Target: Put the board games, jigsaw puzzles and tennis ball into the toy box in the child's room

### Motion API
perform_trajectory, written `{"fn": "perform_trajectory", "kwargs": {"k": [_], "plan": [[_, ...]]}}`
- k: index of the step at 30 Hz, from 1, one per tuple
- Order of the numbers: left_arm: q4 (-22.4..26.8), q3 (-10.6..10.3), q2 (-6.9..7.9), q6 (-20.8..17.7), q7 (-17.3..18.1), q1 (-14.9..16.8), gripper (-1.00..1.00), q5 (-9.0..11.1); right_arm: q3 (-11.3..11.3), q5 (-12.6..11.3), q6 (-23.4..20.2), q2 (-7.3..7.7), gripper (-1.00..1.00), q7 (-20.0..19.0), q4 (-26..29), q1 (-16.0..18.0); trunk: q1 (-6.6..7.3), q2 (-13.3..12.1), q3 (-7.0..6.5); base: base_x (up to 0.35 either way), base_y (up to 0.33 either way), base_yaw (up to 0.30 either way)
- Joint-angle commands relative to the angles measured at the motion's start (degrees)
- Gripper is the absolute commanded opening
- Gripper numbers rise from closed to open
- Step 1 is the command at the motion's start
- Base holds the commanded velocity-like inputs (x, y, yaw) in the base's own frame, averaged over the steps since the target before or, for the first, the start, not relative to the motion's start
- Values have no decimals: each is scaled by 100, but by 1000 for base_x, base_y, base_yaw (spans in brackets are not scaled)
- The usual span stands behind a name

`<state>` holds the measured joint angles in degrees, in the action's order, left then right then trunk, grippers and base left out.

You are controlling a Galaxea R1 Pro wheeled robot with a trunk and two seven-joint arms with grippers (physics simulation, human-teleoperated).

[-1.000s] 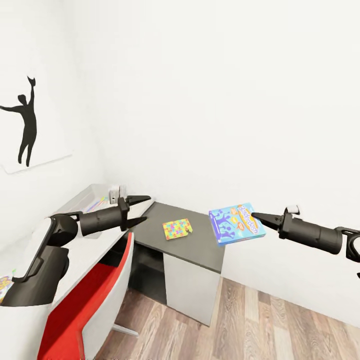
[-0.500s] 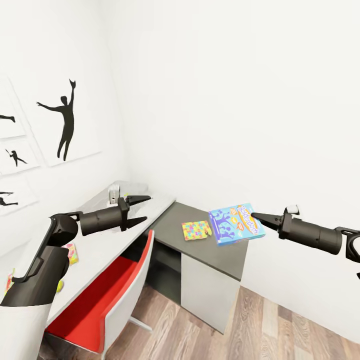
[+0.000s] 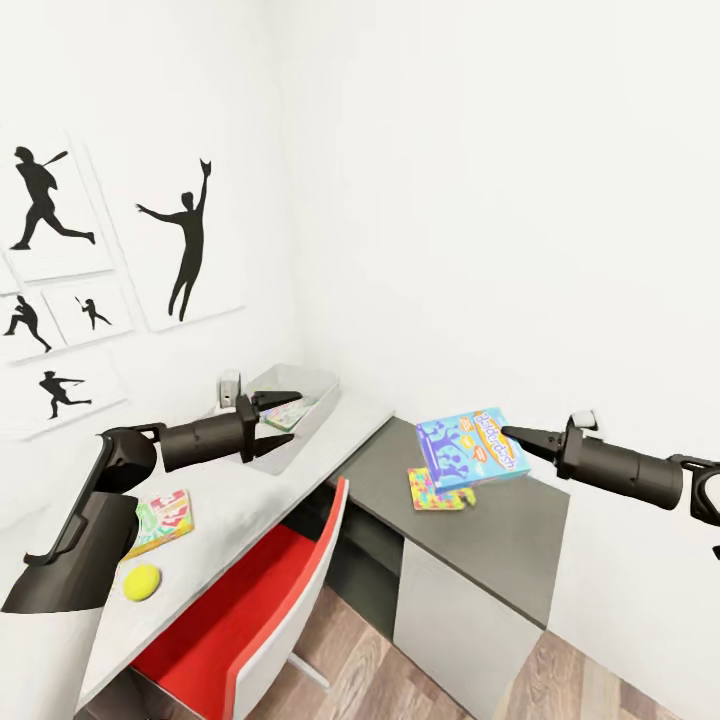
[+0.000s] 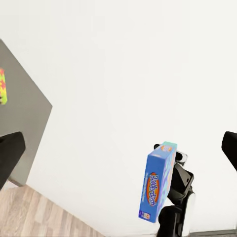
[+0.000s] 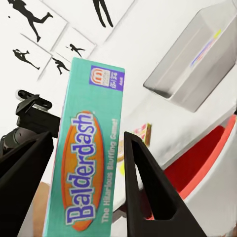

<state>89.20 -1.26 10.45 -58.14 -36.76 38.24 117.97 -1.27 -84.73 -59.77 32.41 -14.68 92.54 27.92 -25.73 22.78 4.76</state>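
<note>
Board game (image 3: 470,447) gripped in right claw (image 3: 512,434), held above grey table (image 3: 520,520). Left claw (image 3: 282,418) spread open, empty, beside toy box (image 3: 318,392).

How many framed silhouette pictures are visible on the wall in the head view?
5. The baseball batter is at upper left; the figure with one raised arm hangs beside it; two smaller ones sit below; the lowest is nearest the desk. More may be hidden beyond the frame edge.

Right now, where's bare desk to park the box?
Free: grey desk top right of the puzzle, below the right gripper and its Balderdash box; white table between toy box and flat game. Crowded near the tennis ball.
</note>
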Motion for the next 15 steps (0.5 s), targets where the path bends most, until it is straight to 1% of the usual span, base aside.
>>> {"fn": "perform_trajectory", "kwargs": {"k": [1, 6, 15], "plan": [[1, -5, 1, 4, -60, 8, 100, 61, -7, 9, -23, 2, -100, -61, 1, 4, -6, 14, 13, 167, 0, 290], [1, -6, 1, 4, -64, 8, 100, 59, -10, 9, -23, 2, -100, -61, 1, 8, -6, 14, 13, 72, 0, 291], [1, -6, 1, 4, -68, 8, 100, 59, -20, 8, -23, 3, -100, -61, 1, 9, -6, 14, 13, 13, 0, 293]]}}
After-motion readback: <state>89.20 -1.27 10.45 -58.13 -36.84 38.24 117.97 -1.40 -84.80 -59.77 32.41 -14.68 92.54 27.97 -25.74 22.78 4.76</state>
